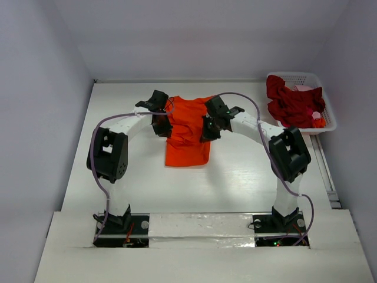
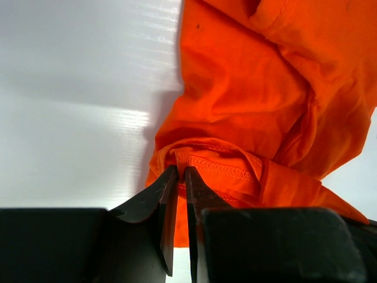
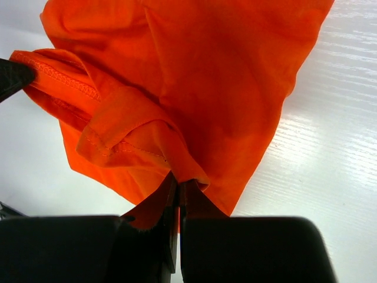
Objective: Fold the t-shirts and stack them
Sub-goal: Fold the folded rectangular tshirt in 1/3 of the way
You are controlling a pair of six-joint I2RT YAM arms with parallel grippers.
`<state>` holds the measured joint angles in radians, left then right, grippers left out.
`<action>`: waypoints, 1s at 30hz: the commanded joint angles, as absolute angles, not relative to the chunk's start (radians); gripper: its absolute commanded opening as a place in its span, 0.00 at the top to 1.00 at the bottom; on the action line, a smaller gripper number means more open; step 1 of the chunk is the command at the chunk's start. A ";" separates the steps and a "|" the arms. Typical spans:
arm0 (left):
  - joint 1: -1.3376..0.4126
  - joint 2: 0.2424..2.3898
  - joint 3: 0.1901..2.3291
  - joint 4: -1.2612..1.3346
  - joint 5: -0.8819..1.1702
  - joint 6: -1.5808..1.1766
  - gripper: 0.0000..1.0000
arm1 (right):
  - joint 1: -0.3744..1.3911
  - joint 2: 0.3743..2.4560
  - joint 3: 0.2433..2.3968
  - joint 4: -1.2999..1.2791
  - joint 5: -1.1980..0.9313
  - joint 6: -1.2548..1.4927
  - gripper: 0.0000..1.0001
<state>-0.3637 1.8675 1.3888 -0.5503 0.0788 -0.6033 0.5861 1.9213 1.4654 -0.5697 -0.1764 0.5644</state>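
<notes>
A bright orange t-shirt (image 1: 187,134) lies bunched in the middle of the white table, between my two arms. My left gripper (image 1: 163,126) sits at the shirt's left edge. In the left wrist view the left gripper (image 2: 181,169) has its jaws nearly together, pinching a stitched hem of the orange t-shirt (image 2: 259,88). My right gripper (image 1: 207,132) is at the shirt's right edge. In the right wrist view the right gripper (image 3: 178,178) is shut on a raised fold of the orange t-shirt (image 3: 212,82). Dark red t-shirts (image 1: 290,104) and a pinkish one (image 1: 304,88) fill the basket.
A white lattice basket (image 1: 294,75) stands at the table's back right, close to the right wall. White walls close in the table at the back and on both sides. The other arm's black fingertip (image 3: 12,78) shows at the left edge of the right wrist view.
</notes>
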 commanded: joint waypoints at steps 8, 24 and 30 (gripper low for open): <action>-0.344 1.878 1.456 -0.554 0.075 -0.577 0.92 | 0.558 1.928 1.515 -0.546 -0.172 0.574 1.00; -0.316 1.894 1.462 -0.534 0.066 -0.581 0.91 | 0.531 2.013 1.603 -0.568 -0.157 0.548 1.00; -0.307 1.899 1.477 -0.538 0.063 -0.574 0.90 | 0.520 2.033 1.634 -0.577 -0.155 0.549 1.00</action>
